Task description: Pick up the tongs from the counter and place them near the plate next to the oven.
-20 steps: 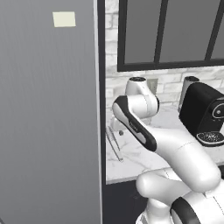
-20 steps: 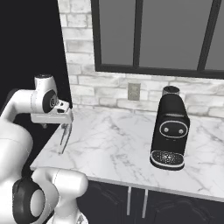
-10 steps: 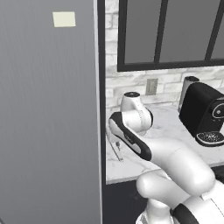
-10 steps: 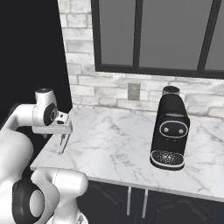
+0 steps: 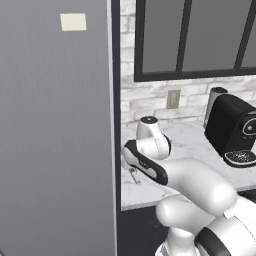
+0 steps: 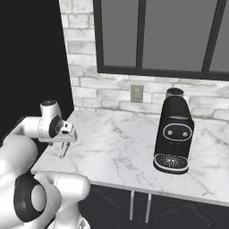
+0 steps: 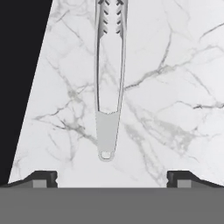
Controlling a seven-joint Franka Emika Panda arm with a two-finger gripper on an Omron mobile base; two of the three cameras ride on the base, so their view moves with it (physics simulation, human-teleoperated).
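Surroundings: black coffee machine (image 6: 173, 134) stands well apart toward the right tabletop (image 6: 125, 147) edge; dark wall flanks the left edge.
Tongs (image 7: 108, 83): slim silver metal, looped joint, flat near the front-left corner.
Pincer (image 7: 112, 177): wide open, empty, above the tongs' joint.
Change: arm has dropped lower.

Gripper (image 6: 64, 150) lower, nearer tongs (image 7: 109, 83)

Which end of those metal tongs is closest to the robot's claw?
The joined end of the tongs, the flat tab with the small hanging loop. It lies between the open gripper fingertips; the toothed tips point away across the counter.
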